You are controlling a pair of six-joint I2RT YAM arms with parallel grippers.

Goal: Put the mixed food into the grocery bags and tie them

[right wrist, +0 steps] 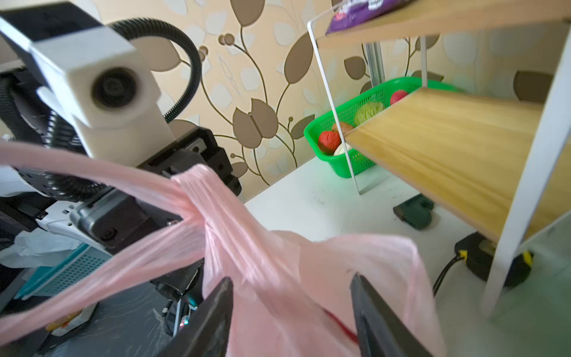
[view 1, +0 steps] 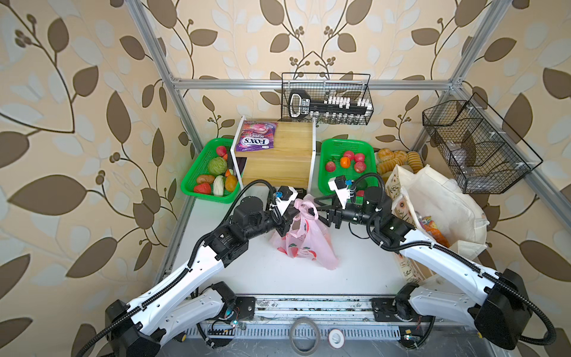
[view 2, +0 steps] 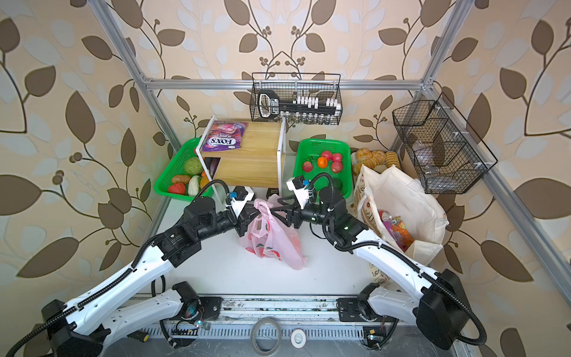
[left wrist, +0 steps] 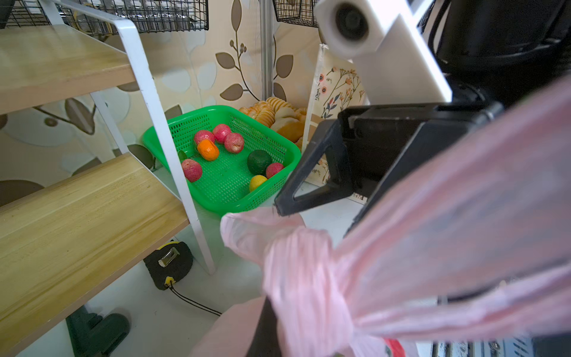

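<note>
The pink plastic bag [view 1: 304,244] with red fruit prints stands mid-table, its handles twisted into a knot [left wrist: 302,272]. My left gripper [view 1: 289,216] is shut on the bag's handle just left of the knot. From the right, my right gripper [right wrist: 292,279] is open, its two fingers spread on either side of the bag's gathered top without clamping it. The cream canvas tote [view 1: 441,197] stands at the right behind the right arm. An orange sweets packet [view 1: 434,233], a red can [view 2: 384,214] and a magenta packet [view 2: 391,228] show in its mouth.
A two-tier wooden shelf [view 1: 278,154] stands at the back with a purple FOX'S packet [view 1: 256,136] on top. Green baskets [view 1: 210,167] [view 1: 346,145] of produce flank it. Bread rolls [view 1: 398,157] lie behind the tote. Wire baskets [view 1: 327,99] [view 1: 475,148] hang on the frame. A tape measure [left wrist: 168,265] lies under the shelf.
</note>
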